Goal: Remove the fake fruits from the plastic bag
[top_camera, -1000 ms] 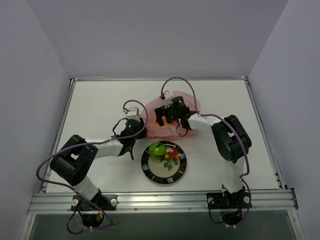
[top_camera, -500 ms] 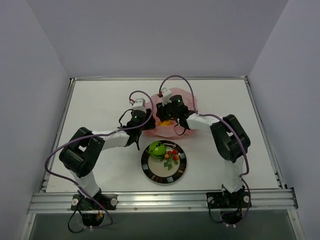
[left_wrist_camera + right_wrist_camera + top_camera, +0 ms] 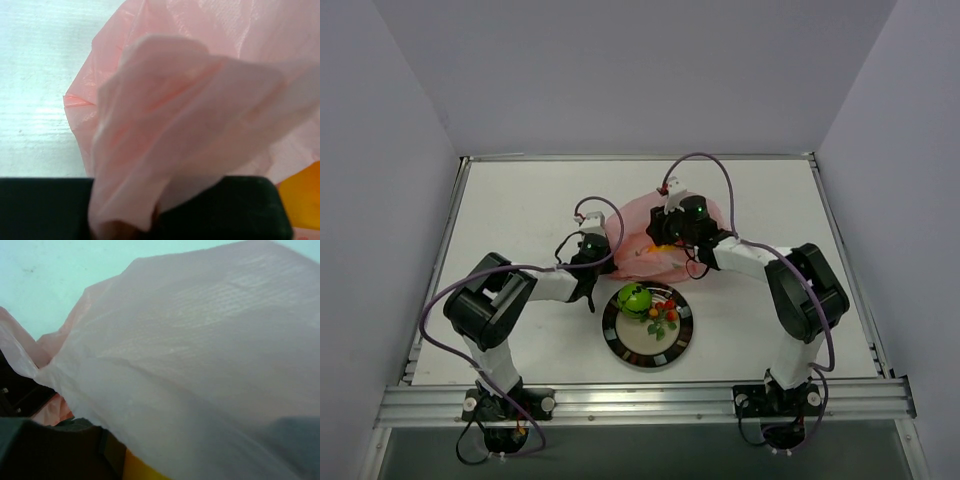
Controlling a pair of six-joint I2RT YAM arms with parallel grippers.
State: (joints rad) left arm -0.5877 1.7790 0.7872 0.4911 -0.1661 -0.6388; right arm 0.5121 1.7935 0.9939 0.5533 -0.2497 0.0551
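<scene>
Since half a second back my right arm has swung to the right, and the left claw (image 3: 602, 262) has dropped nearer the plate (image 3: 682, 338), with the plastic bag (image 3: 625, 232) bunched up between the two arms. In the left wrist view that claw is clamped on a gathered fold of the pink film. The right claw (image 3: 660, 236) sits on top of the bag. Film covers its camera, and the claw is partly open. The orange-yellow fruit (image 3: 304, 197) shows among the bag's folds. The green fruit (image 3: 634, 297) and the berry cluster (image 3: 665, 313) lie on the plate, just nearer than the bag on the bench (image 3: 520, 220).
</scene>
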